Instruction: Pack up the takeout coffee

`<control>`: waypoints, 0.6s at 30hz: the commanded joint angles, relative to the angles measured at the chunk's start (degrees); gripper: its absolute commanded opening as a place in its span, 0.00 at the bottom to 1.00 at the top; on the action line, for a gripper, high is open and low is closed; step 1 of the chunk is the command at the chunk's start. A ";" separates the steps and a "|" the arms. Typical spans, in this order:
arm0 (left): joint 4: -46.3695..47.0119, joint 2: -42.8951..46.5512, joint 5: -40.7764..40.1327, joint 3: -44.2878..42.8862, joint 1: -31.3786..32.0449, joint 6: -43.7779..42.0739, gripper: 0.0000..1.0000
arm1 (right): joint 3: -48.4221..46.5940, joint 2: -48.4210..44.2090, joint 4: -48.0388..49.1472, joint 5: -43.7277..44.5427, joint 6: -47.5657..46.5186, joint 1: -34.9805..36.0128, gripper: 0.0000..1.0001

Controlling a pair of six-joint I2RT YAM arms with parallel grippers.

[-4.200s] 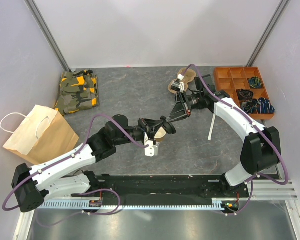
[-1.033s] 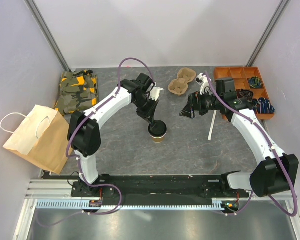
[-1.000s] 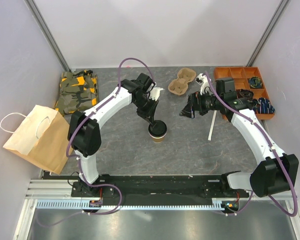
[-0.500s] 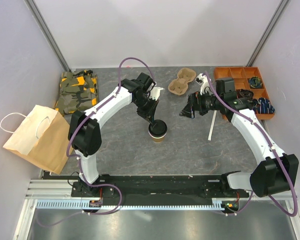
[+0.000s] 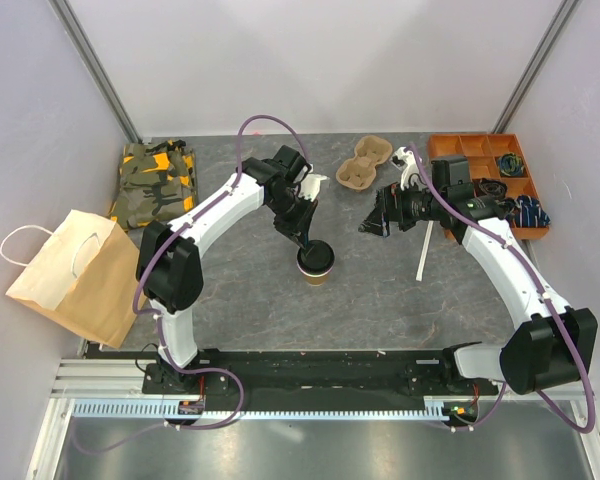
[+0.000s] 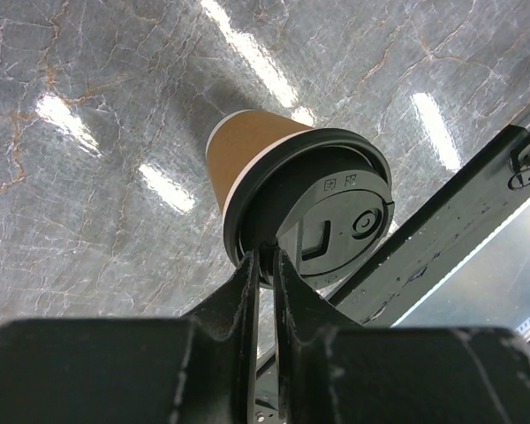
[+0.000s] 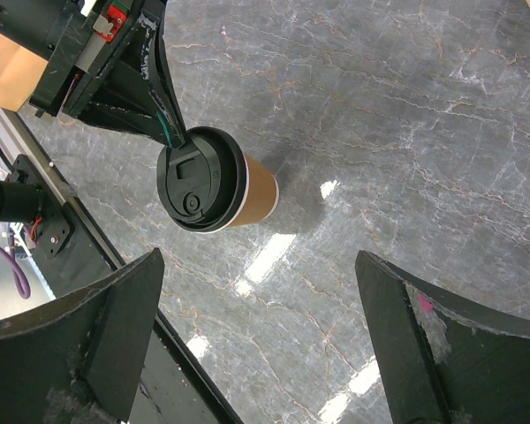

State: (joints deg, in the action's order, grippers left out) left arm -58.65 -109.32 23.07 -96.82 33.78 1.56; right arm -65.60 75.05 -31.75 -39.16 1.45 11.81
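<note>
Takeout coffee [image 5: 316, 262] is seen upright near mid-surface [image 5: 240, 300], long axis vertical, narrow base down, wide mouth up and capped by the black lid [image 6: 322, 216]. Left hand [image 6: 267, 254] is closed to a narrow slit, tips set on the lid's rim on the side away from the arm bases. Right hand [image 5: 370, 226] is held wide open with nothing in it, above the surface to the cup's right, aimed toward the cup. Pulp carrier [image 5: 364, 164] is located farther back; paper bag [image 5: 80, 275] is standing well apart at the left.
</note>
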 commanded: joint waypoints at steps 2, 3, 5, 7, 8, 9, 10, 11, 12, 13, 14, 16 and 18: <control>-1.03 -0.63 1.80 -2.33 -0.38 0.20 0.18 | -1.19 0.01 0.99 -1.27 -1.01 0.14 0.98; -1.02 -0.72 1.89 -2.33 -0.38 0.28 0.18 | -1.19 0.01 1.07 -1.27 -1.01 0.14 0.98; -1.03 -0.81 1.98 -2.33 -0.38 0.28 0.20 | -1.02 0.01 1.07 -1.27 -1.01 0.23 0.98; -1.11 -0.81 1.98 -2.06 -0.38 0.20 0.20 | -1.02 0.10 1.07 -1.27 -1.01 0.23 0.98; -1.11 -0.81 1.80 -1.97 -0.38 0.11 0.20 | -0.93 0.01 1.07 -1.27 -1.01 0.14 0.98; -1.20 -0.90 2.06 -2.06 -0.47 0.02 0.21 | -1.02 0.10 1.07 -1.27 -1.01 0.23 0.98; -1.20 -0.90 1.98 -1.97 -0.47 0.02 0.21 | -0.93 0.19 0.99 -1.27 -1.01 0.23 0.98; -1.20 -0.90 2.07 -2.06 -0.47 0.02 0.22 | -1.02 0.28 1.07 -1.27 -1.01 0.23 0.98; -1.11 -0.90 2.41 -2.06 -0.47 0.02 0.23 | -1.02 0.36 1.07 -1.27 -1.01 0.23 0.98; -1.20 -0.90 2.42 -2.15 -0.47 0.02 0.24 | -1.02 0.36 1.07 -1.27 -1.01 0.14 0.98; -1.20 -0.90 2.68 -2.24 -0.47 0.02 0.25 | -1.10 0.28 1.07 -1.27 -1.01 0.23 0.98; -1.29 -0.72 2.94 -2.24 -0.47 -0.07 0.29 | -1.19 0.28 1.07 -1.27 -1.01 0.23 0.98; -1.38 -0.55 2.95 -2.67 -0.47 -0.24 0.34 | -1.19 0.28 1.07 -1.27 -1.10 0.14 0.98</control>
State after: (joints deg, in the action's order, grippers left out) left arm -59.61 -110.10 23.75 -96.84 33.45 1.54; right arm -65.60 75.07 -31.75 -39.20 1.45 11.84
